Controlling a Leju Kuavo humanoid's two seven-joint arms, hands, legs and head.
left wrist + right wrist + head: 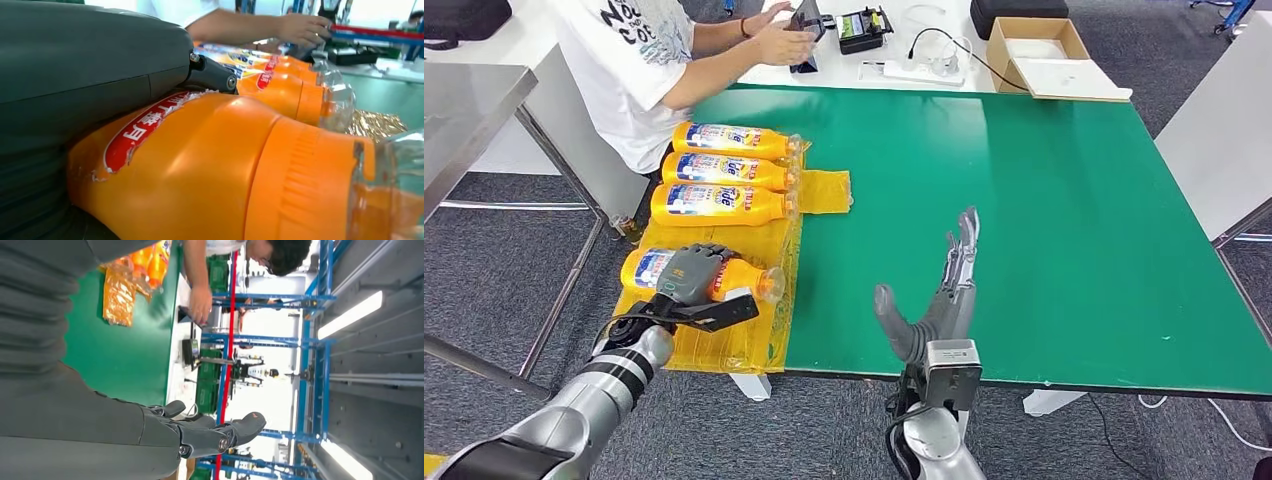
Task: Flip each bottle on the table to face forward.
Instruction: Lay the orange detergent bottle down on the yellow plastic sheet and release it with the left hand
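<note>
Bottles: 4 orange, lying at left of head view on yellow sheet. Nearest bottle grasped by left hand; wrist cam adds peeling red label. Right hand released, fingers straight, over green table.

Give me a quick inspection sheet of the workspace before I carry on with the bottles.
Surface: green table, with a yellow plastic sheet along its left edge.
Job's things: four orange bottles lying on their sides on the sheet; three far bottles show their labels; the nearest bottle sits under the left hand.
Clutter: cardboard box and a small device on the white table behind.
Hands: left hand grips the nearest bottle; right hand open above bare table, holding nothing.
Cables: black cable and a power strip on the white table.
Surroundings: person seated at the far left corner, hands on a tablet; grey carpet.
</note>
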